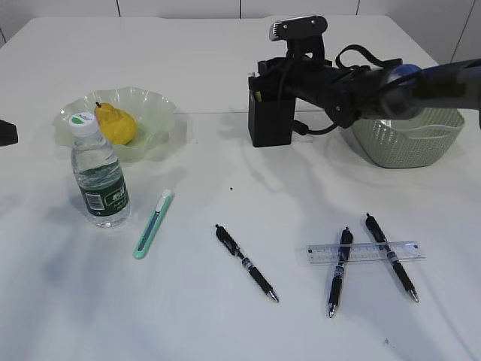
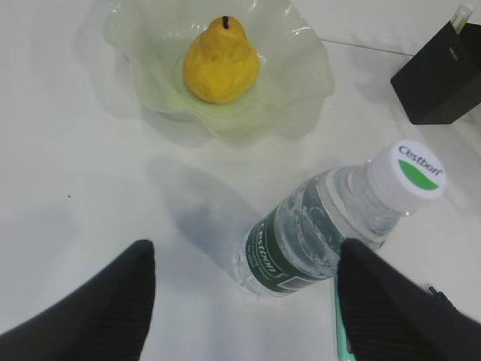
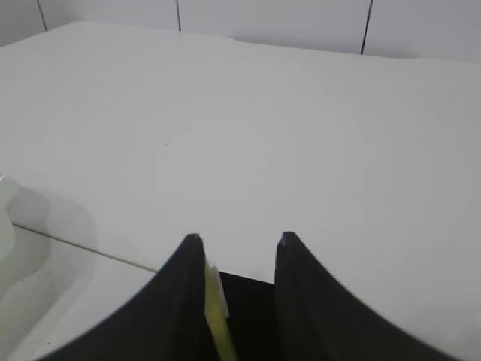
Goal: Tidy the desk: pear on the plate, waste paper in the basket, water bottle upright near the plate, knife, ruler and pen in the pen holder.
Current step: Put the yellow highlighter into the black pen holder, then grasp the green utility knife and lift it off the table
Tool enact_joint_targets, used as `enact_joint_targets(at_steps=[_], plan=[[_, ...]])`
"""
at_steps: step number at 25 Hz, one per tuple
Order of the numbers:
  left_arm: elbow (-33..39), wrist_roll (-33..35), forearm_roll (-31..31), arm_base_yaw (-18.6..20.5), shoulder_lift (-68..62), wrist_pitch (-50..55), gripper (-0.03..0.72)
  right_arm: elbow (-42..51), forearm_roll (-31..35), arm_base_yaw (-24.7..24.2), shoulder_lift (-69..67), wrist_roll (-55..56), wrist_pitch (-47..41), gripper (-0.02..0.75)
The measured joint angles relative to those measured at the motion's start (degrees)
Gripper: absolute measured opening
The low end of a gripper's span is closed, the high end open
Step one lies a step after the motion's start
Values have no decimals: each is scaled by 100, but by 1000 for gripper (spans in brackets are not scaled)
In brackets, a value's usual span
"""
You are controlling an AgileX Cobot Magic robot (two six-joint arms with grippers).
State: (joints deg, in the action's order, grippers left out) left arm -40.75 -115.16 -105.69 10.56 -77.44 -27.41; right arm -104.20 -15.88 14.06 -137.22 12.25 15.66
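The yellow pear point(image 1: 116, 124) lies on the green plate point(image 1: 161, 113). In front of the plate the water bottle point(image 1: 99, 177) stands upright. My left gripper point(image 2: 244, 301) is open, drawn back from the bottle point(image 2: 323, 233). My right gripper point(image 3: 239, 239) hovers over the black pen holder point(image 1: 269, 120), open. A thin yellow-green strip point(image 3: 218, 308) stands in the holder point(image 3: 252, 316). The teal knife point(image 1: 153, 224), three pens point(image 1: 246, 262) and the clear ruler point(image 1: 366, 253) lie on the desk point(image 1: 188, 316). The waste paper is out of view.
The grey-green basket point(image 1: 409, 139) stands at the right, behind my right arm. Two pens point(image 1: 340, 271) point(image 1: 390, 257) lie across the ruler. The knife's edge point(image 2: 340, 331) shows beside my left gripper's right finger.
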Motion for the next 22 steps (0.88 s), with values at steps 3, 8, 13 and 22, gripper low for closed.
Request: enact_joint_targets(at_steps=[3,8,13,22], plan=[[0,0,0,0,0,0,538,0,0,0,301,195,-685,242],[0,0,0,0,0,24,538,0,0,0,947,243,-1943,242],[0,0,0,0,0,83,538,0,11,0,1630,170,-3283,242],[0,0,0,0,0,141,538,0,1242,0,2159,-1517,-5897,243]])
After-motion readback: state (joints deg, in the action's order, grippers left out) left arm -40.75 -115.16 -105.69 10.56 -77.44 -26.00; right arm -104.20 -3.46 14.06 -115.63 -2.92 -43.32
